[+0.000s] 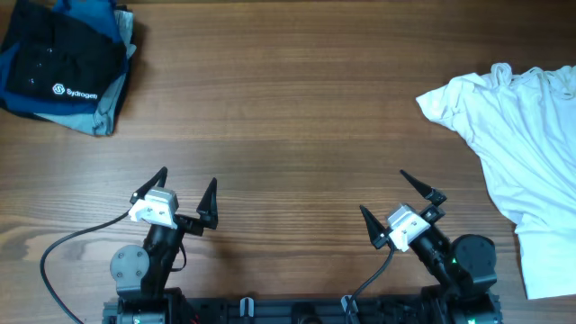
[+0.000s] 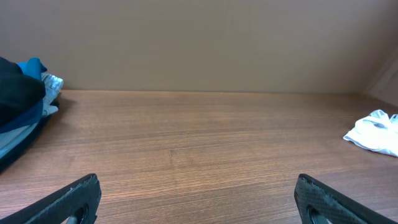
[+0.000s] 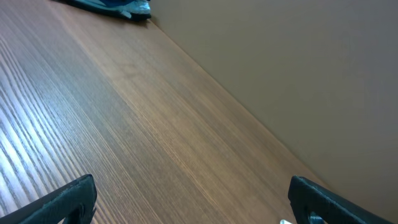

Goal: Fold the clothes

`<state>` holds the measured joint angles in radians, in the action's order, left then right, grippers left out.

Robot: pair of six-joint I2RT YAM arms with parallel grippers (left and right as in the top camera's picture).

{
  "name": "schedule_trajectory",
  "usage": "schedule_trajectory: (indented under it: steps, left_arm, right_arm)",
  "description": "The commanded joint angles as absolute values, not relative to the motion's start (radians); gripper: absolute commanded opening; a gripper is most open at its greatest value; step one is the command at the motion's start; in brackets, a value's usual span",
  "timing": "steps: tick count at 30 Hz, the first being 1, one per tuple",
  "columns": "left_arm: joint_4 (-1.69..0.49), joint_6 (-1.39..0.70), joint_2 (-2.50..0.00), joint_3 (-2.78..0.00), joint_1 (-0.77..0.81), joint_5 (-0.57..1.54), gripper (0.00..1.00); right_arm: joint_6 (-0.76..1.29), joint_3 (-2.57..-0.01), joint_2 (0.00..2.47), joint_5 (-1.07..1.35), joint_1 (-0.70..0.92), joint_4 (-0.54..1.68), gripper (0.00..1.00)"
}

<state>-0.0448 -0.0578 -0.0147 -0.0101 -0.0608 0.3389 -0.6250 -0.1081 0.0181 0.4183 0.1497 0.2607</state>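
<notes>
Currently on wooden table point(image 1: 288, 117), overhead view:

1. black T-shirt point(image 1: 58, 58): far corner at 10 o'clock, bunched on top of a small pile, white logo point(image 1: 76, 90) + lettering facing up.
2. blue garment point(image 1: 11, 90): under item 1, edges showing at the pile's 9 and 12 o'clock sides; paler grey-blue cloth at its 4 o'clock corner.
3. white T-shirt point(image 1: 522, 135): 3 o'clock edge, rumpled, runs out of frame; well apart from the pile.
4. L gripper point(image 1: 187, 184): 7 o'clock, near front edge, fingers spread wide, empty, touching no cloth.
5. R gripper point(image 1: 385, 195): 5 o'clock, fingers spread wide, empty; item 3 lies near, at approx. its 2 o'clock, no contact.

L wrist view: pile at 9 o'clock, item 3 at 3 o'clock, bare wood btwn.
</notes>
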Motion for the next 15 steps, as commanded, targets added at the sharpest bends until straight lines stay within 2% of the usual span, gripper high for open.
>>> schedule_trajectory:
  steps: [1, 5, 8, 10, 15]
  left_arm:
    - [-0.046, -0.060, -0.005, -0.006, -0.058, 0.347, 1.00]
    - [-0.046, -0.060, -0.005, -0.006, -0.058, 0.347, 1.00]
    - [-0.046, -0.060, -0.005, -0.006, -0.058, 0.347, 1.00]
    - [-0.046, -0.060, -0.005, -0.006, -0.058, 0.347, 1.00]
    - [-0.046, -0.060, -0.005, -0.006, -0.058, 0.347, 1.00]
  right_arm:
    - [-0.676, -0.104, 0.010, 0.456, 0.154, 0.184, 1.00]
    - [-0.636, -0.104, 0.010, 0.402, 0.154, 0.054, 1.00]
    - [-0.376, -0.104, 0.010, 0.263, 0.154, -0.039, 0.99]
    - [-0.287, -0.104, 0.010, 0.213, 0.154, -0.042, 1.00]
    - [-0.288, -0.104, 0.010, 0.213, 0.154, 0.040, 1.00]
